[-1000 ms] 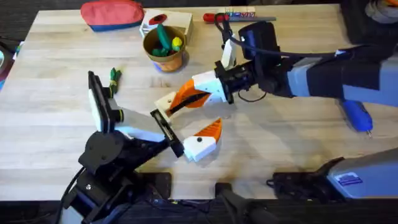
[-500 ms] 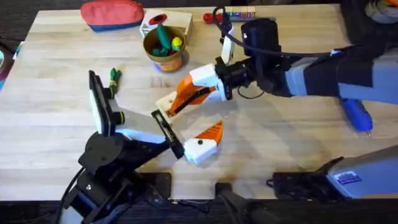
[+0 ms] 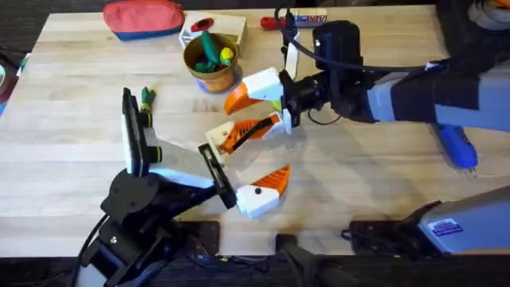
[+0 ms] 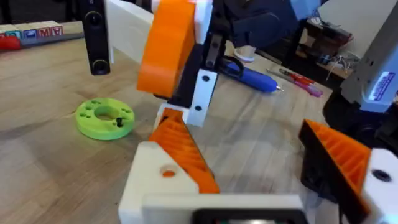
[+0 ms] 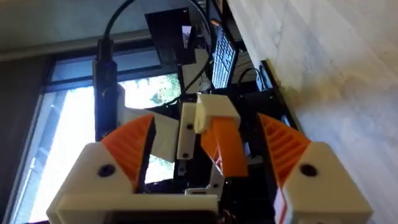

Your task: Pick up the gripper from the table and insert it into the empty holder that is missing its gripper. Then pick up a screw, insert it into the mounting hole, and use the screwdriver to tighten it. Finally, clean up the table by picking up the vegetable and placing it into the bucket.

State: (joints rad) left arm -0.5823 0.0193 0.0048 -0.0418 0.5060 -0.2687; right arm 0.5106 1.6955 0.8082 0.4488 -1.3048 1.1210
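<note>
The orange ribbed gripper point(image 3: 241, 132) sits in the cream empty holder point(image 3: 213, 132), which is one finger of my left gripper point(image 3: 267, 151). That gripper stands open, its other finger white with an orange tip. In the left wrist view the orange gripper point(image 4: 183, 152) lies on the holder point(image 4: 152, 183). My right gripper point(image 3: 237, 119) is open and straddles the holder point(image 5: 211, 115) and orange gripper point(image 5: 225, 148) with gaps on both sides. The blue screwdriver point(image 3: 458, 148) lies at the right. The dark-green vegetable point(image 3: 147, 97) lies at the left. The copper bucket point(image 3: 213, 78) stands behind.
A green disc point(image 4: 104, 117) with small holes lies on the table beyond the holder. At the back are a red pouch point(image 3: 143, 17), a pale wooden box point(image 3: 227, 25) and a red-handled screwdriver point(image 3: 275, 22). Green and yellow toys fill the bucket.
My right gripper was shut on the orange gripper at the holder; its fingers have spread apart and let go. The left gripper shifted slightly to the right.
</note>
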